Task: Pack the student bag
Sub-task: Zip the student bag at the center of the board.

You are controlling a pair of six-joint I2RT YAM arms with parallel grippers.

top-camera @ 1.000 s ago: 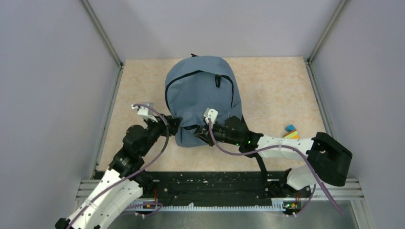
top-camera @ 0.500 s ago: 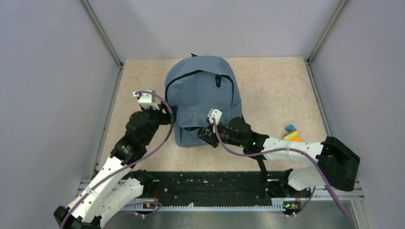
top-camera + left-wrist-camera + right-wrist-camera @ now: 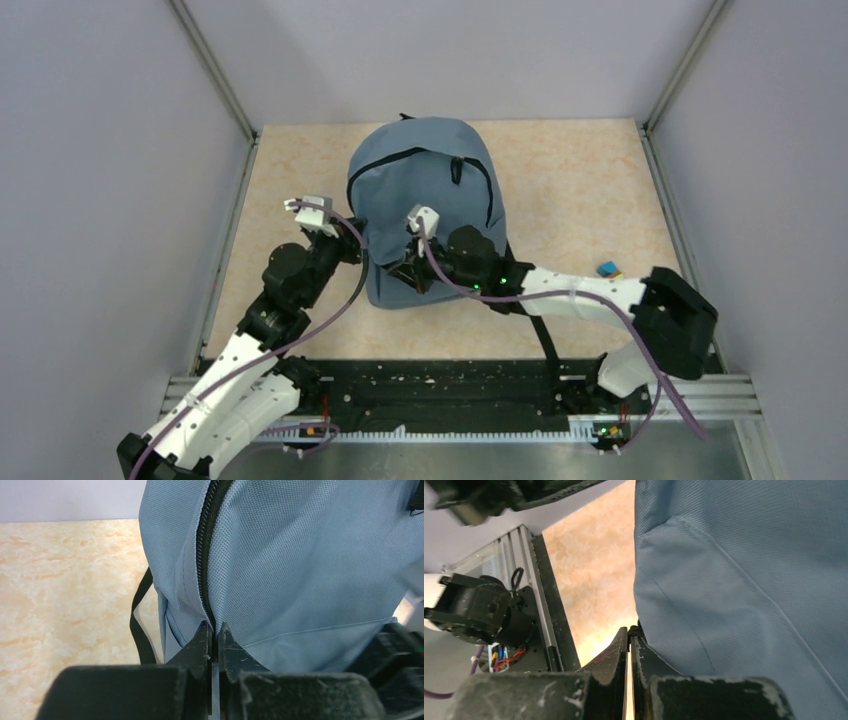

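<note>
The grey-blue student bag [image 3: 425, 190] stands upright on the middle of the table, top loop toward the far wall. My left gripper [image 3: 357, 248] is at the bag's lower left edge. In the left wrist view the left gripper [image 3: 214, 630] is shut on the bottom end of the black arched zipper [image 3: 206, 540]. My right gripper [image 3: 405, 272] rests on the lower front of the bag. In the right wrist view the right gripper [image 3: 629, 630] is shut, with a small dark bit of the bag's edge [image 3: 749, 580] pinched at its tips. What that bit is I cannot tell.
A black shoulder strap [image 3: 137, 625] loops out on the table left of the bag. Small coloured blocks [image 3: 608, 269] lie at the right, behind my right arm. The black base rail [image 3: 450, 385] runs along the near edge. Grey walls close in three sides.
My left gripper moved in to the bag's left edge and closed on the zipper's lower end. The right arm shifted left and farther onto the bag, still shut.
</note>
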